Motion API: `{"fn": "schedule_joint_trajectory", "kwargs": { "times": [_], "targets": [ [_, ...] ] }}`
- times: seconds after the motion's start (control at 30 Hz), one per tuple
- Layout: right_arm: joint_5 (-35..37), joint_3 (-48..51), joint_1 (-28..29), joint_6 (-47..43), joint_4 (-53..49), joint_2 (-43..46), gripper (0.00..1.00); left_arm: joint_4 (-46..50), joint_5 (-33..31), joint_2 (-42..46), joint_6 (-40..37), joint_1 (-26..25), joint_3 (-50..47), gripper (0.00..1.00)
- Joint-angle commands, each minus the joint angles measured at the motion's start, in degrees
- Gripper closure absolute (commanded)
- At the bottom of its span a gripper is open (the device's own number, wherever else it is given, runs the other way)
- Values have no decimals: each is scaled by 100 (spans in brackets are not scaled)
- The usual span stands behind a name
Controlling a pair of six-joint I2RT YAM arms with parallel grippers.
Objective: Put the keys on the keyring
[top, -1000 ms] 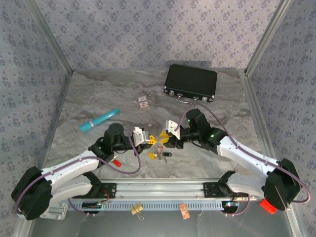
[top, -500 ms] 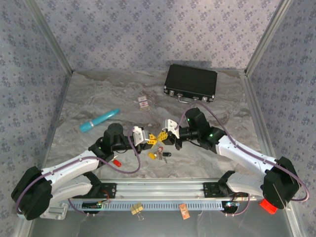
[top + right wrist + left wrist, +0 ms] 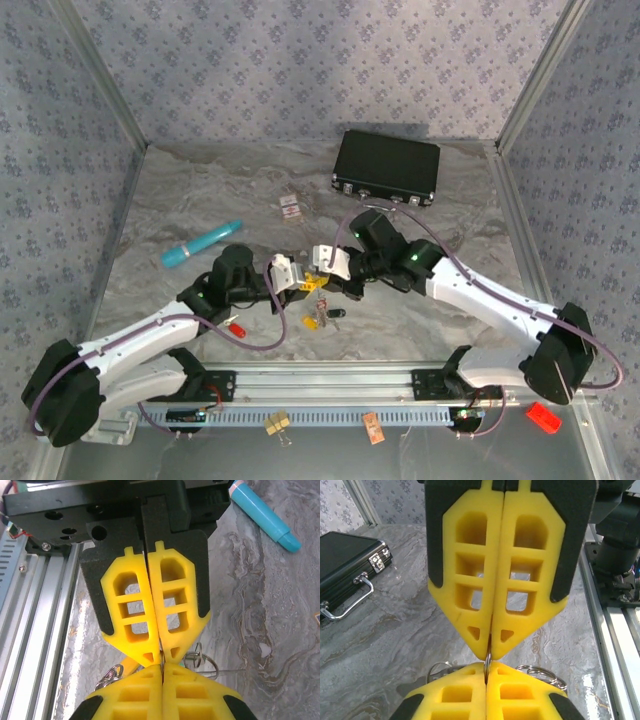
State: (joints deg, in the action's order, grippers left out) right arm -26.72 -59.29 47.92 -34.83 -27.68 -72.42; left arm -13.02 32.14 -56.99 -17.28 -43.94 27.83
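From above, we see the left gripper (image 3: 306,283) and the right gripper (image 3: 322,275) meeting tip to tip over the middle of the marble-patterned table (image 3: 200,190). Just nearer the arm bases, a small cluster of keys (image 3: 322,318) with yellow, red and black heads hangs in the air. A single red key (image 3: 237,328) lies well to their left, beside the left arm. A black case (image 3: 387,167) sits at the far edge, a turquoise cylinder (image 3: 201,244) far left, and a small red-and-white card (image 3: 290,207) between them. In the left wrist view, that gripper's yellow fingers (image 3: 455,695) are pressed flat together on a thin silvery sliver of wire – the keyring (image 3: 488,658), as far as we can tell. The right gripper's fingers, facing them, are clenched too, with their tips touching that same wire; we cannot tell whether they grip it. Small split rings (image 3: 540,672) show just behind the tips. In the right wrist view, both pairs of fingers are again closed, tips touching, with a split ring (image 3: 197,657) just beside them – the cylinder lies beyond.
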Motion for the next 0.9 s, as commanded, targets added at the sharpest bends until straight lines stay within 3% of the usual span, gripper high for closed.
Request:
{"fn": "schedule_joint_trajectory", "kwargs": {
  "times": [0.0, 0.03, 0.07, 0.13, 0.23, 0.4, 0.63, 0.7, 0.8, 0.87],
  "targets": [
    [9, -242, 38, -179, -407, -16, 100, 164, 91, 59, -118, -26, 226, 100],
    [-97, -158, -6, -79, -245, 71, 96, 139, 92, 61, -118, -22, 207, 100],
    [-244, 23, -83, 81, 48, 214, 85, 65, 95, 65, -90, -25, 170, 100],
    [-746, 523, -358, 506, 835, 532, 76, -261, 117, 74, 36, -24, 35, 100],
    [-1216, 1204, -701, 1111, 1855, 848, 73, -982, 135, 63, 306, -25, -221, 100],
    [-1490, 1653, -802, 1516, 2567, 799, 72, -1631, 130, -13, 488, -25, -419, 100],
    [-1656, 1692, -793, 1608, 2803, 599, 77, -1737, 205, -132, 576, -26, -410, 100],
    [-1698, 1684, -794, 1646, 2847, 565, 82, -1772, 214, -161, 601, -26, -407, 100],
    [-1718, 1615, -793, 1616, 2746, 528, 98, -1819, 223, -172, 620, -25, -429, 100],
    [-1691, 1518, -778, 1526, 2531, 527, 100, -1791, 184, -150, 628, -26, -420, 99]
  ]
}}
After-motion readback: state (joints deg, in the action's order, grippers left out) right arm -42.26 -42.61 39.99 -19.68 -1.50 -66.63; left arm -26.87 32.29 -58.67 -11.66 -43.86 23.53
